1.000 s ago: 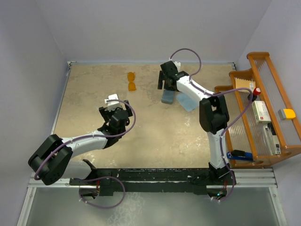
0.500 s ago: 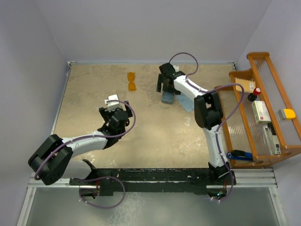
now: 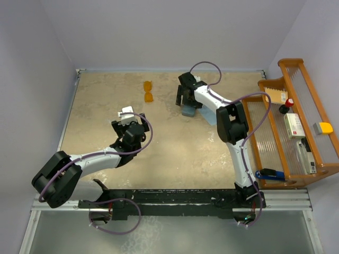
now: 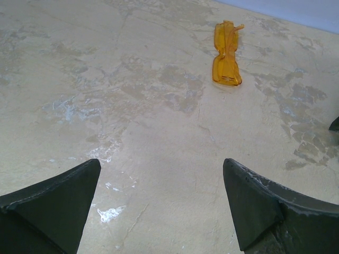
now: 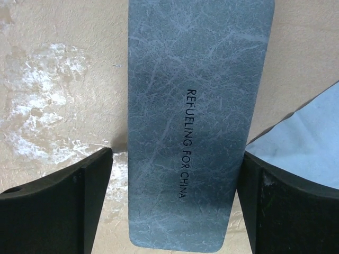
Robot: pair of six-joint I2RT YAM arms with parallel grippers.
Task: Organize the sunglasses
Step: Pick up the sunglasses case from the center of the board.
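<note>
i'd say the task is barely begun. the sunglasses (image 4: 225,54) lie loose on the table (image 3: 95,106) near its far edge, with nothing touching them. my right jaws are spread wide, straddling the grey case (image 5: 196,106) just to the right of them, not clamped on it. the left jaws are apart and empty, mid-table, well short of the sunglasses. picking them up and stowing them is all left to do.
</note>
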